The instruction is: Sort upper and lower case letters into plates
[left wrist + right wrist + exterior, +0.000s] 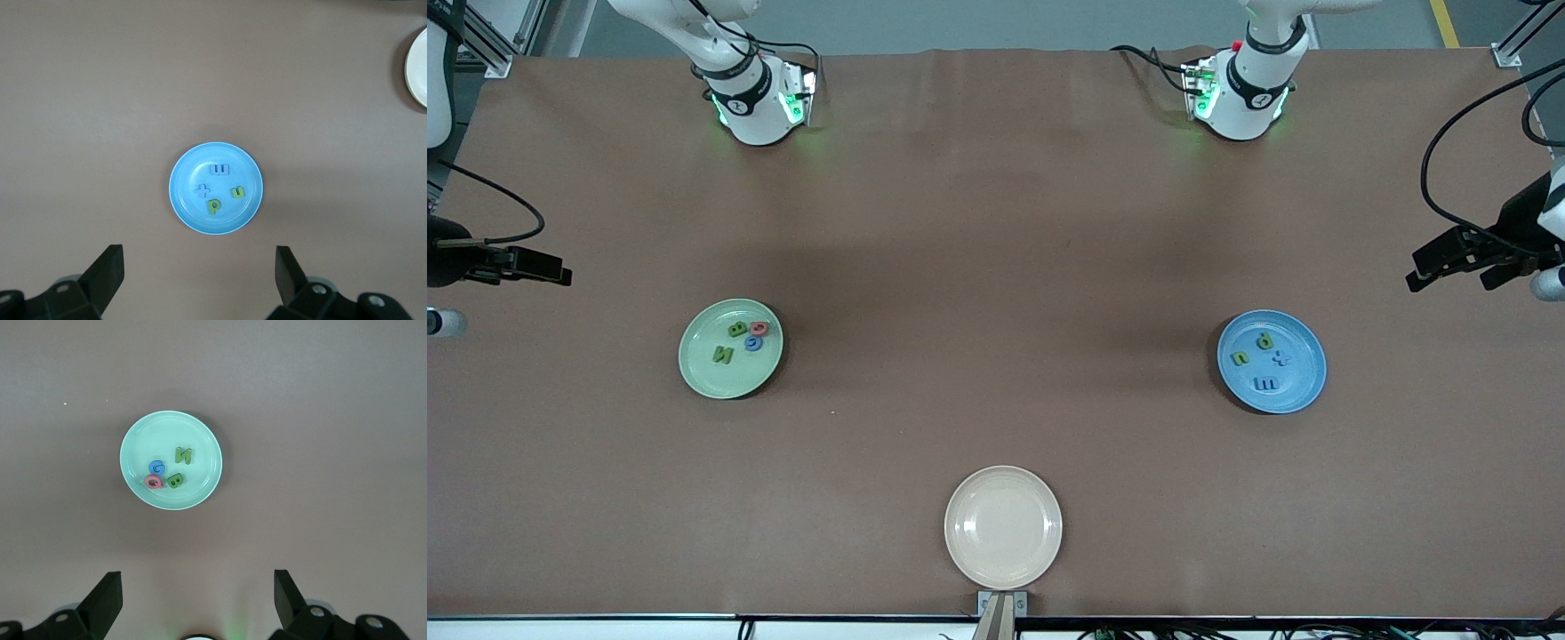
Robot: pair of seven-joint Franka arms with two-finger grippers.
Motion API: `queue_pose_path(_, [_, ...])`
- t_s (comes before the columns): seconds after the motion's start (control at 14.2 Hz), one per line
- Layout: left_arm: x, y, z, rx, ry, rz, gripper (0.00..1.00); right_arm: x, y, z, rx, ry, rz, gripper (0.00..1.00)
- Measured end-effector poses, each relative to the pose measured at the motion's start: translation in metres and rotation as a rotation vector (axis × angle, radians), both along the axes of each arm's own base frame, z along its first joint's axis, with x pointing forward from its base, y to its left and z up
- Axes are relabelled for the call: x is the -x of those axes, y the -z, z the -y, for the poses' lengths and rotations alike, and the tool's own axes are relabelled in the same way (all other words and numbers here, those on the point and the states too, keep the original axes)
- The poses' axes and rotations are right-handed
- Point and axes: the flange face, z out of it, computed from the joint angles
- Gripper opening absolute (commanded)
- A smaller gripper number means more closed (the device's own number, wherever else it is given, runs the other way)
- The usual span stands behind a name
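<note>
1. Front view: brown table [996, 222] with two arm bases along the top edge. Left gripper [1449, 271] up in the air at the left arm's end of the table, fingers spread wide, nothing between them. Blue plate [1272, 361] on the table nearer to the front camera than that gripper's spot and a little inward toward the table's middle, well apart from it. On it a green p [1264, 340], a green n [1240, 358], a blue t [1281, 359] and a blue m [1265, 384].

2. Same view, other end: right gripper [538, 267] up in the air at the right arm's end of the table, holding nothing, spread better judged from its wrist view. Pale green plate [731, 348] inward from it toward the table's middle, well apart. On it a green B [737, 329], a red Q [760, 329], a blue G [753, 343] and a green N [723, 355]. Cream plate [1003, 527] at the table's near edge, between the two ends, bare.

3. Left wrist view: both black fingers [103, 275] set wide, empty. Blue plate [183, 200] straight ahead of the open claw, centred on the gap, not touched. Letters m [219, 170], t [203, 191], p [213, 207] and n [237, 193] lying flat inside. Edge of the cream plate [417, 67] off to one corner.

4. Right wrist view: fingers [103, 595] wide, empty. Pale green plate [140, 433] ahead of the claw, off toward one finger's side, untouched. N [183, 455], G [157, 467], Q [154, 481] and B [175, 481] inside; Q touching G.
</note>
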Motion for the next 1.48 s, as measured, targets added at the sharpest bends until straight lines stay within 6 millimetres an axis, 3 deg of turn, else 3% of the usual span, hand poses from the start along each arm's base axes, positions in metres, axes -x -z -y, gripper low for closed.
queue_pose_path(0.28, [0.004,-0.030,-0.002,-0.005,-0.009,0.005,1.00,0.012,-0.015,0.000,-0.003,0.001,0.014,1.00])
queue_pose_path(0.64, [0.008,-0.037,-0.004,-0.005,-0.012,-0.013,1.00,0.052,-0.048,0.000,-0.015,-0.002,0.049,1.00])
queue_pose_path(0.92, [0.016,-0.056,-0.002,-0.004,-0.015,-0.032,1.00,0.068,-0.066,-0.001,-0.020,-0.009,0.066,1.00])
queue_pose_path(1.48, [0.017,-0.057,0.004,-0.001,-0.036,-0.042,1.00,0.085,-0.088,-0.009,-0.023,-0.025,0.080,1.00])
